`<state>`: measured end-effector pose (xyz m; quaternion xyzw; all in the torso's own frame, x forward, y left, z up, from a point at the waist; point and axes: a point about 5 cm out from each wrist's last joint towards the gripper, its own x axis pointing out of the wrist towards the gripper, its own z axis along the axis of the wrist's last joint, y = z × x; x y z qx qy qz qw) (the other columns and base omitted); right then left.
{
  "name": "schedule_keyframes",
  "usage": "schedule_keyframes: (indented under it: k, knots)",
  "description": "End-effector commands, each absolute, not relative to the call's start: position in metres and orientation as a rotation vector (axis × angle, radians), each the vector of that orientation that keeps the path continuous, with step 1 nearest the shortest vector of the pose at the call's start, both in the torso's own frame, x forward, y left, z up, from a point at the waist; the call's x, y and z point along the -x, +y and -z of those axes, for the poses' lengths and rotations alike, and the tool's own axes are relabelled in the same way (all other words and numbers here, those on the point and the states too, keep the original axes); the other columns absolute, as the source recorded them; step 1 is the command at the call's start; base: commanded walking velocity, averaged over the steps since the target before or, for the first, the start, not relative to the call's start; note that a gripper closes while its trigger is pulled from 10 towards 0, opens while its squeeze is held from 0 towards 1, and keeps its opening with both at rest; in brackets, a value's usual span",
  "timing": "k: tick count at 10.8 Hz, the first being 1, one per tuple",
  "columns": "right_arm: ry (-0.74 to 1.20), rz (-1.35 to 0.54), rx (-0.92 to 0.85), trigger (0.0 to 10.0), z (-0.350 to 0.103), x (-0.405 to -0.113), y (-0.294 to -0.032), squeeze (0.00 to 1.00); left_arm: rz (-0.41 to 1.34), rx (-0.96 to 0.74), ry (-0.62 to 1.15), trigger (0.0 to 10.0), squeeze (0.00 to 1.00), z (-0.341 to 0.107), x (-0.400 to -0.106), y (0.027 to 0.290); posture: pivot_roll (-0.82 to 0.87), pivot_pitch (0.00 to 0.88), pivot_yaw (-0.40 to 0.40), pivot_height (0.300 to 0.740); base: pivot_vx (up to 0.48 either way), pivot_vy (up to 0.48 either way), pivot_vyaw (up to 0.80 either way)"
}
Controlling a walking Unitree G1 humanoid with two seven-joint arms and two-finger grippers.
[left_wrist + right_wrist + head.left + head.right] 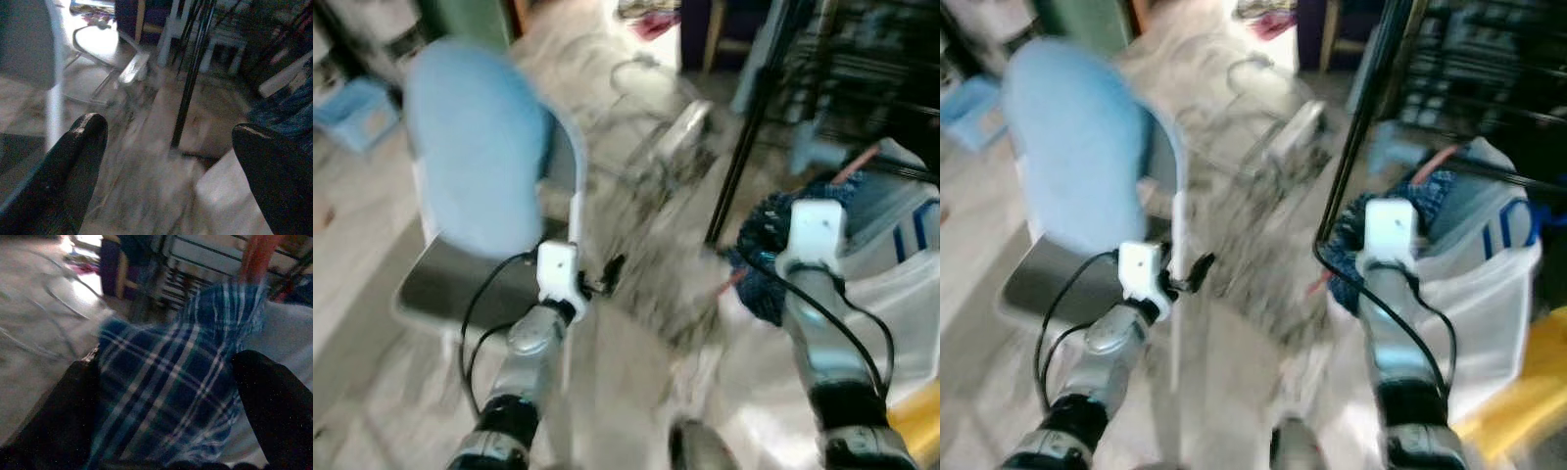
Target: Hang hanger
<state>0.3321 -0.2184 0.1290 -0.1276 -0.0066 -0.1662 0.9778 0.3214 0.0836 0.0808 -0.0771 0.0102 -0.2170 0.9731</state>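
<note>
Our right arm is nearer the white basket [1489,294]. The right gripper [166,431] spreads wide over the blue plaid cloth [171,382] — holding nothing — and a pink hanger [257,254] juts up just beyond. Our left gripper [161,161], also wide and empty, faces floor.

Pale marbled floor [636,372], blue-backed chair [480,147] on the left, black metal rack [842,59] behind, blurred

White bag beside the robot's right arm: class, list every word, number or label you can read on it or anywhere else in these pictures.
No text can be read anywhere.
White bag: blue marks on its side, too blurred to read.
Blue checked cloth at the right gripper: a woven pattern, no lettering.
</note>
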Motion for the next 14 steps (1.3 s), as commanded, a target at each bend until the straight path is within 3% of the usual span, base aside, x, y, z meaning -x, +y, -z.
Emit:
schedule_keyframes:
  k: [1,9,10,13,14]
  knots:
    - [0.023,0.358,0.226,10.0,-0.122,-0.329,-0.216,0.00,0.436,0.144,0.056,10.0,0.00,-0.072,-0.317,0.089,-0.13,0.200,0.051,0.740,0.000,0.000,0.00]
    - [0.202,0.462,0.280,10.0,-0.098,-0.313,-0.237,0.00,0.449,0.149,0.069,10.0,0.00,-0.071,-0.316,0.087,-0.13,0.198,0.049,0.740,0.000,0.000,0.00]
    - [0.267,0.521,0.365,10.0,-0.089,-0.299,-0.266,0.00,0.458,0.150,0.080,10.0,0.00,-0.071,-0.318,0.086,-0.14,0.187,0.057,0.740,0.000,0.000,0.00]
    - [0.233,0.404,0.456,10.0,-0.098,-0.309,-0.274,0.00,0.467,0.149,0.085,10.0,0.00,-0.071,-0.319,0.084,-0.14,0.181,0.061,0.740,0.000,0.000,0.00]
    - [0.244,0.368,0.455,0.0,-0.102,-0.312,-0.283,0.00,0.468,0.148,0.088,10.0,0.00,-0.071,-0.319,0.083,-0.14,0.178,0.060,0.740,0.000,0.000,0.00]
